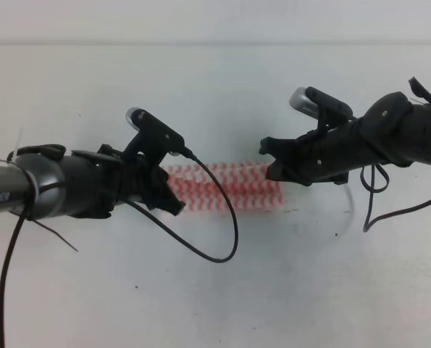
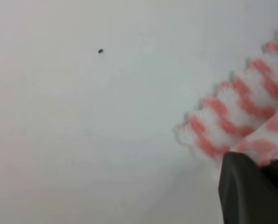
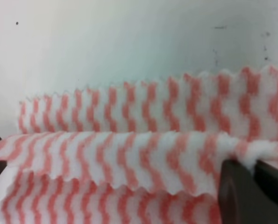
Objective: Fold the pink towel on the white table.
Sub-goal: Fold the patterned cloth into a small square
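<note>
The pink towel [image 1: 229,185] lies on the white table [image 1: 215,290] as a narrow strip folded in layers, stretched between the two arms. My left gripper [image 1: 175,204] is at its left end. In the left wrist view its dark fingers [image 2: 241,186] pinch a corner of the pink towel [image 2: 237,112]. My right gripper [image 1: 269,161] is at the right end. The right wrist view shows several stacked layers of the pink towel [image 3: 143,107]. A raised fold of it is caught in the right gripper [image 3: 254,163].
A black cable [image 1: 226,239] loops from the left arm over the table in front of the towel. Another cable [image 1: 367,210] hangs from the right arm. Small dark specks [image 2: 100,51] and scuffs [image 3: 216,56] mark the white table.
</note>
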